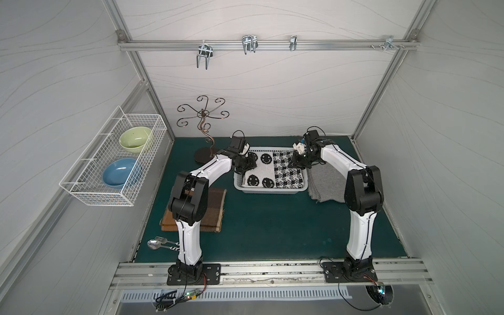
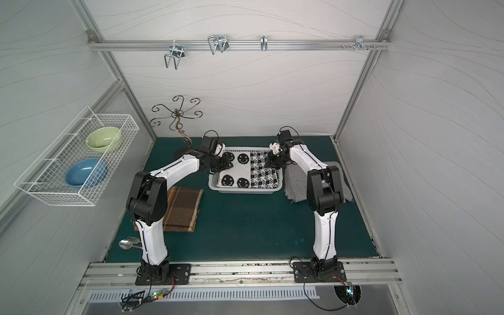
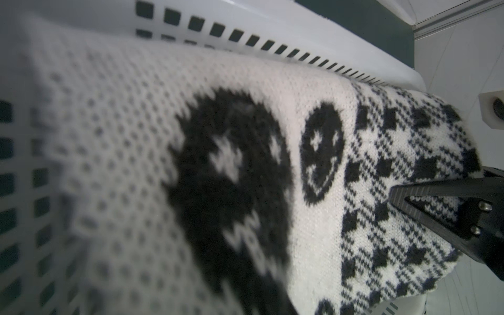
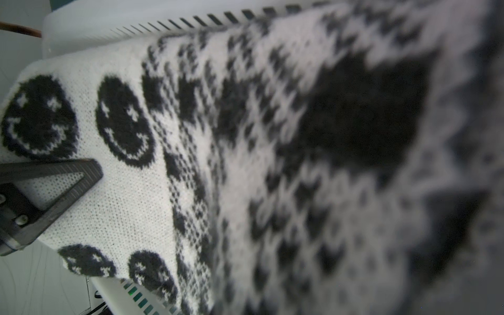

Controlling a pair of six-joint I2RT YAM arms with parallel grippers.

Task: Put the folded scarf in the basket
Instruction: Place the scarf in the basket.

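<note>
The black-and-white knitted scarf (image 3: 245, 163) is lying inside the basket (image 1: 268, 191) at 12 o'clock on the tabletop (image 1: 272, 226). The left gripper (image 1: 247, 165) is clamping its 9 o'clock edge and the right gripper (image 1: 296, 161) its 3 o'clock edge. Placement looks nearly done; next, both grippers should be releasing and lifting clear.

The scarf (image 1: 272, 169) was white with black smiley faces on its left half and a black-and-white check on its right. The basket (image 1: 268, 191) was white, the mat (image 1: 272, 226) dark green, the near-left cloth (image 1: 215, 210) brown plaid, the right cloth (image 1: 327, 181) grey.
</note>
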